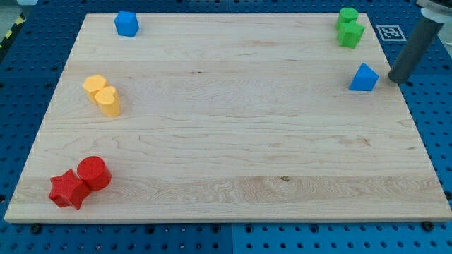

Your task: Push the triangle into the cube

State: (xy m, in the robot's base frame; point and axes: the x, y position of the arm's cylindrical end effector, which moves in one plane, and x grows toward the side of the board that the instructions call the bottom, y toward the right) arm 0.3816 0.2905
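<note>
A blue triangle block (364, 77) lies near the board's right edge, in the upper part of the view. A blue cube (126, 23) sits at the board's top left. My tip (394, 80) is just to the right of the blue triangle, a small gap from it, at the board's right edge. The dark rod slants up to the view's top right corner.
Two green blocks (349, 28) sit touching at the board's top right. Two yellow blocks (103, 94) sit together at the left. A red cylinder (94, 173) and a red star-shaped block (68, 189) touch at the bottom left. The wooden board (226, 141) rests on a blue perforated table.
</note>
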